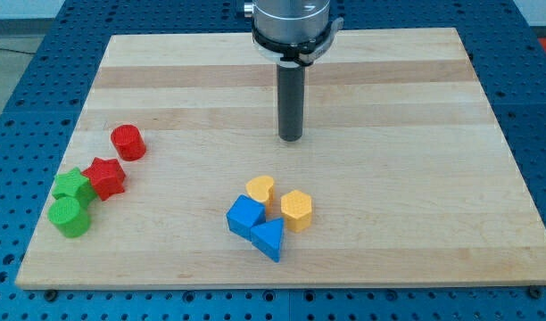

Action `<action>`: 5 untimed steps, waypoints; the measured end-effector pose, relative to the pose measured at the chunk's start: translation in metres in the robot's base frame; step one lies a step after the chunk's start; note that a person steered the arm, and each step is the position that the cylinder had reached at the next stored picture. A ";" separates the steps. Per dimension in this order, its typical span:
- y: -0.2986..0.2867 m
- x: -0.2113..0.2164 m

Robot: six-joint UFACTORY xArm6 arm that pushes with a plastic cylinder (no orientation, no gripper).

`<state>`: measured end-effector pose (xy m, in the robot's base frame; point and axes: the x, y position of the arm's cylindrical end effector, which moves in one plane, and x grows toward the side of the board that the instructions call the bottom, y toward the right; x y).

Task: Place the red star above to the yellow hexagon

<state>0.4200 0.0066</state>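
Note:
The red star lies near the view's left edge of the wooden board, touching a green star. The yellow hexagon sits at the lower middle, to the right of a yellow heart. My tip rests on the board above the yellow blocks, well to the right of the red star and apart from every block.
A red cylinder stands up and right of the red star. A green cylinder lies below the green star. A blue cube and a blue triangle touch the yellow blocks. The board sits on a blue perforated table.

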 end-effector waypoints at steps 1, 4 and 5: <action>0.000 0.000; -0.159 -0.048; -0.261 -0.048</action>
<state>0.3721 -0.2544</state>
